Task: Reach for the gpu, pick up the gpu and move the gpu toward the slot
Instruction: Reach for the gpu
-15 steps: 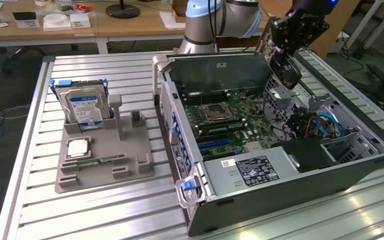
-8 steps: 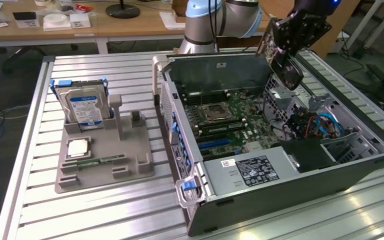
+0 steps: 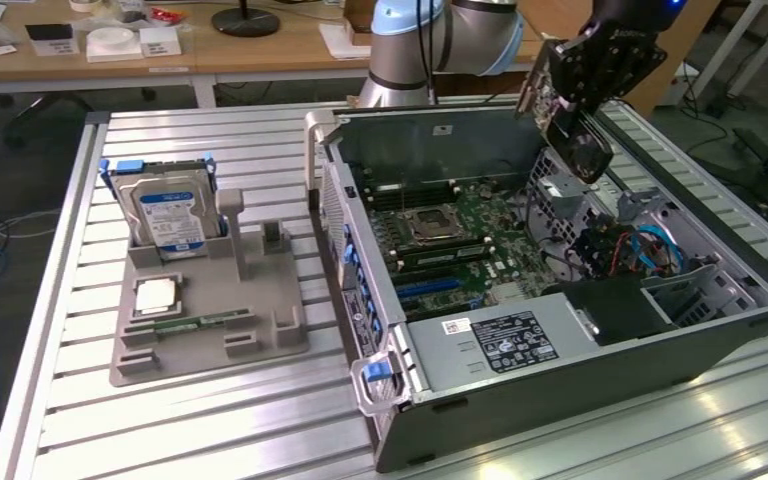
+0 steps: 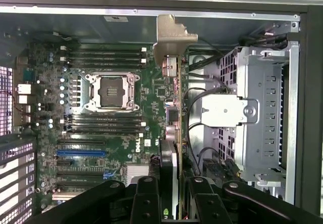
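I'm looking at a lab room with a wooden bench along the back wall and, in front of it, a ribbed metal desk (image 3: 197, 400) that carries everything. Taking the open computer case (image 3: 558, 380) as my landmark: in the exterior view, toward that view's left of the case, a grey holder tray (image 3: 204, 335) stands on the desk with a blue-labelled hard drive (image 3: 168, 215) upright in it. The case lies on its side with its motherboard (image 3: 451, 240) exposed. Above the case's far corner, toward the exterior view's right, the end effector (image 3: 582, 95) hangs in the air, closed on the gpu (image 3: 574, 135), which hangs from it, clear above the case.

The wrist view gives me what the exterior view cannot: I look straight down along the gpu (image 4: 174, 103), seen edge-on, its metal bracket (image 4: 174, 37) at the far end, with the fingers (image 4: 146, 201) pressed against both of its sides. Below it I see the motherboard (image 4: 101, 108) with its blue expansion slot (image 4: 81, 153), which lies off to the side of the card, and the silver drive cage (image 4: 262, 113) on the other side.
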`<state>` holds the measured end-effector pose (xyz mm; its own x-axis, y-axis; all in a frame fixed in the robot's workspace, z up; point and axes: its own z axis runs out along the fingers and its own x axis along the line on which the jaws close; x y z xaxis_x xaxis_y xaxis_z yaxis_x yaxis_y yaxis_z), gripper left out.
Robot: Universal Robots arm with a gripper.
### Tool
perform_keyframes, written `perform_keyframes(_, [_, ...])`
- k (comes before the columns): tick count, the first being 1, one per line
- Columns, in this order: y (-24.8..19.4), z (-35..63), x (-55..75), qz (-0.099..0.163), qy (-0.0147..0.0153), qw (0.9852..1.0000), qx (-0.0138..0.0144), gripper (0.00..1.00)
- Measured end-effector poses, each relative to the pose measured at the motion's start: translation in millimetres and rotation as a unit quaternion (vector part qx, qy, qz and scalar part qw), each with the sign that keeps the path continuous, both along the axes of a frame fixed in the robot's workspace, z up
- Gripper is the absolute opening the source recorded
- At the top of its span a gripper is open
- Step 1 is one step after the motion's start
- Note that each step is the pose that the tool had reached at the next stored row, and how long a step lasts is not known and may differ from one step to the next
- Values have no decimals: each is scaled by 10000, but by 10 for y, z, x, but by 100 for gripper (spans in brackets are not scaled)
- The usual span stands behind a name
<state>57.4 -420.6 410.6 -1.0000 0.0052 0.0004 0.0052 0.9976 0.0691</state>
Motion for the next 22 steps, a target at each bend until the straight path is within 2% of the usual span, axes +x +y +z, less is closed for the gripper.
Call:
perform_keyframes(4, [1,-3,1,0,0,10000,0,27])
perform_keyframes(9, [1,-83,1,1,0,10000,-4,27])
perform_keyframes(10, [1,-88,3,1,3,10000,-35,27])
perform_keyframes(11, [1,-90,7,2,12,10000,-88,27])
perform_keyframes(12, [1,-91,11,3,23,9999,-148,27])
perform_keyframes(14, [0,-91,18,2,54,9996,-292,27])
perform_keyframes(15, [1,-92,23,2,63,9994,-343,27])
perform_keyframes(16, [0,-95,33,2,64,9994,-350,27])
perform_keyframes(22, [1,-118,123,2,64,9994,-351,27])
